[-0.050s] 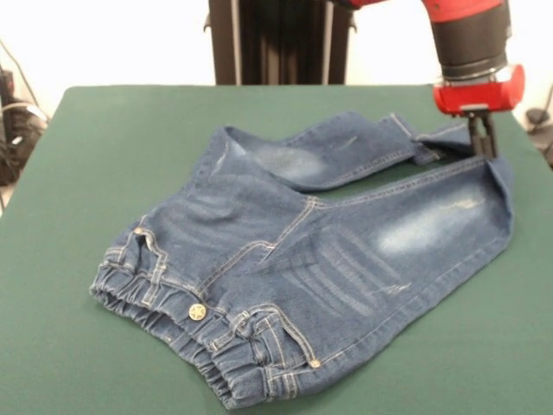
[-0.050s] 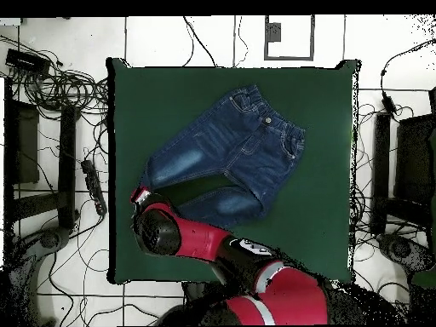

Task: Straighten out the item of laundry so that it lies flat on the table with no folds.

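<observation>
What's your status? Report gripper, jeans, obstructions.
Gripper down at the leg cuff, shut. Jeans on table, one leg end folded back, not flat. Nothing else on table.

Floor of pale tiles [image 2: 162, 38] with dark grout lines, visible on all sides. Tangled black cables [image 2: 64, 85] at one side, with a power strip [image 2: 92, 186] lying near; dark equipment [image 2: 419, 170] at the opposite side
</observation>
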You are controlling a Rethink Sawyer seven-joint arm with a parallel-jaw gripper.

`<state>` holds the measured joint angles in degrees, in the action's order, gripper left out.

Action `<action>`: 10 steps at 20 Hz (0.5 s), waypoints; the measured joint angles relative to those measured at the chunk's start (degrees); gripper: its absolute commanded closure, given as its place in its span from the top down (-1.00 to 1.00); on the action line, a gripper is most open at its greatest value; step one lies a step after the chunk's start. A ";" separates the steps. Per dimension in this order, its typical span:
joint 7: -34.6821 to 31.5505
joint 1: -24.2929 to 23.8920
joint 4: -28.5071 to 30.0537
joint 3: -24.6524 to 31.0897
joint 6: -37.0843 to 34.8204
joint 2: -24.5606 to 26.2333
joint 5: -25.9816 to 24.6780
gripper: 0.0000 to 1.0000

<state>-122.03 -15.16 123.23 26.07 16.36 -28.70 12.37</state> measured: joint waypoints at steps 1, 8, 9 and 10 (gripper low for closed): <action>0.00 0.14 0.00 0.00 0.03 0.00 0.18 -1.00; 0.00 1.04 0.00 -0.01 0.03 0.05 1.97 -1.00; 0.00 1.37 0.00 -0.02 0.04 0.05 2.32 -1.00; 0.00 1.73 0.00 -0.06 0.03 0.05 2.62 -1.00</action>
<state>-122.03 -13.43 123.23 26.02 16.39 -28.65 14.99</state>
